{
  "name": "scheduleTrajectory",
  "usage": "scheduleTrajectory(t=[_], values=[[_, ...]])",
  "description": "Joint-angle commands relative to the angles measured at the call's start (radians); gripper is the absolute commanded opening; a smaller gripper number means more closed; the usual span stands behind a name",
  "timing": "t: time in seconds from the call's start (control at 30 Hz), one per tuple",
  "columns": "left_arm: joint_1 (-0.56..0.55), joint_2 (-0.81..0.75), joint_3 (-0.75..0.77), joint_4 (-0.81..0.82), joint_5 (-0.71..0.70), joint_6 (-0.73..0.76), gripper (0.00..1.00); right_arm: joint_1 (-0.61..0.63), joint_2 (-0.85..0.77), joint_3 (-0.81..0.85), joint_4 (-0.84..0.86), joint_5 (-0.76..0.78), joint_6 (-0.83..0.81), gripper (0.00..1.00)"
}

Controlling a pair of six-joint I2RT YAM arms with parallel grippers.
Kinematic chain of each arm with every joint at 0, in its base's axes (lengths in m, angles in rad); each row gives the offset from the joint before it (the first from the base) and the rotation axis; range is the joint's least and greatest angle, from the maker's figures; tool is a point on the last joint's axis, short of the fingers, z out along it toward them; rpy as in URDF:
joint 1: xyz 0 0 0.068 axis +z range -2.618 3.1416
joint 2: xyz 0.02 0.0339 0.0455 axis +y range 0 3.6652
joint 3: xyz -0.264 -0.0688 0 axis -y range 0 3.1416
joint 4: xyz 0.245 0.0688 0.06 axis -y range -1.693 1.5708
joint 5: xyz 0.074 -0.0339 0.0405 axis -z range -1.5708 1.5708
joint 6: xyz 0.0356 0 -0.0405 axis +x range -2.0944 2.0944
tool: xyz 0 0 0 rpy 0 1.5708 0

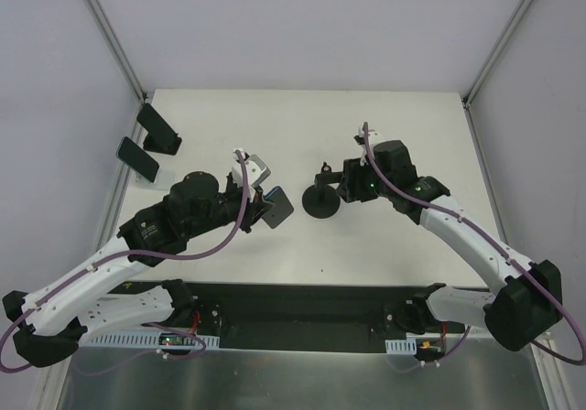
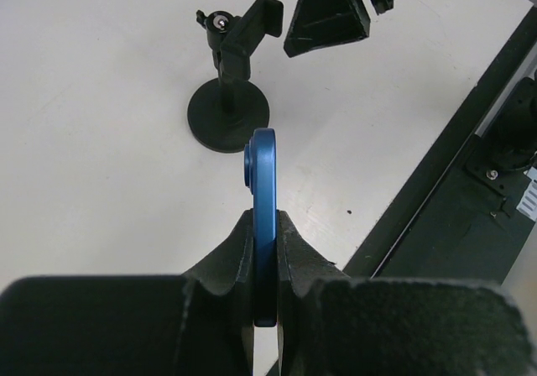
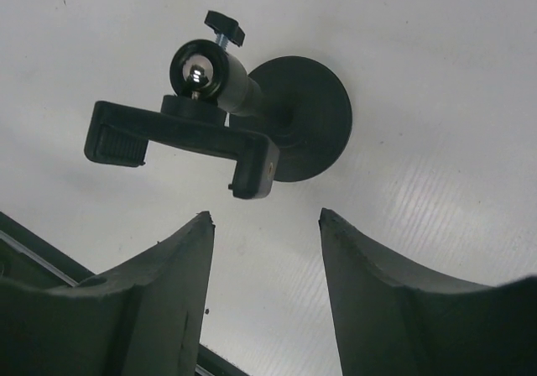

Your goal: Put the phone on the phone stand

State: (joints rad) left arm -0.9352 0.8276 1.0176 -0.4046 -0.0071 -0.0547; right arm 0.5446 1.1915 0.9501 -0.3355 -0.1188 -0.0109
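Noted left gripper (image 2: 264,221) clamped on phone (image 2: 264,166) edge, fingers either side; arm stretched high from base toward centre. Noted right gripper (image 3: 267,216) with fingers parted, nothing between; arm folded at elbow, wrist pointing left. Grippers apart, facing each other.

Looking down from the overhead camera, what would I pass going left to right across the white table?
Pair of black slanted pieces → left gripper pinching the blue slim phone → black round-based phone stand → open right gripper.
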Motion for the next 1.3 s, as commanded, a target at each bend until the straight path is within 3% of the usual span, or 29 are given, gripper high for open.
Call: scheduleTrajectory(t=[0.0,0.2,0.43,0.5,0.6,0.7,0.9,1.27], values=[[-0.002,-0.002,0.003,0.098,0.042,0.03,0.0,0.009,0.028,0.067,0.07,0.015,0.005,0.54],[-0.002,0.019,0.007,0.096,0.068,0.041,0.0,0.011,0.059,0.087,0.092,0.027,-0.004,0.42],[-0.002,0.054,0.033,0.096,0.116,0.046,0.0,0.011,0.105,0.11,0.09,0.033,-0.03,0.34],[-0.001,0.061,0.041,0.098,0.128,0.046,0.0,0.011,0.108,0.119,0.082,0.033,-0.043,0.29],[0.001,0.085,0.062,0.098,0.16,0.046,0.0,0.012,0.102,0.124,0.078,0.025,-0.057,0.14],[0.01,0.142,0.131,0.108,0.252,0.073,0.0,0.014,0.086,0.127,0.072,-0.024,-0.089,0.01],[0.03,0.306,0.265,0.161,0.56,0.185,0.0,0.015,0.063,0.133,0.038,-0.204,-0.207,0.01],[0.127,0.637,0.533,0.167,1.194,0.414,0.0,0.017,-0.018,0.027,0.116,-0.338,-0.231,0.01]])
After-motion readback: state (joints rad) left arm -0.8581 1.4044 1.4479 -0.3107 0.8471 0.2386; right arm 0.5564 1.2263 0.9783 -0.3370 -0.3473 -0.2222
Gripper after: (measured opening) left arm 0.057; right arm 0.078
